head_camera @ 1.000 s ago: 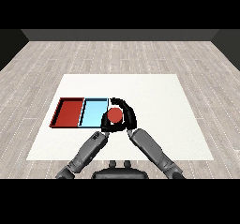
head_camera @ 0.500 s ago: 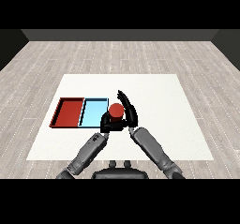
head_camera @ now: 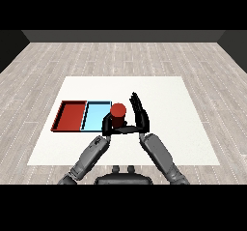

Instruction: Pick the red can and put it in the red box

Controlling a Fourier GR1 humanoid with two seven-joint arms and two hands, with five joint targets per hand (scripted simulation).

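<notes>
Since a moment ago the red can (head_camera: 118, 111) has crept a little further left, and its left edge now meets the right rim of the light blue tray (head_camera: 96, 116). It stands upright between the two black hands, just off the near right corner of that tray, and I cannot tell from here whether its base sits on the white table (head_camera: 169, 109) or is lifted clear. On its left side the left hand (head_camera: 107, 125) has its fingers curled against the can's lower body. On the can's right the right hand (head_camera: 140, 116) has its fingers straight and pointing away from the robot, spread slightly, with the thumb reaching in under the can's near side. Both grey forearms come up from the near edge and meet at the can. Left of the blue tray, side by side with it, lies the red tray (head_camera: 71, 116), well short of the can.
</notes>
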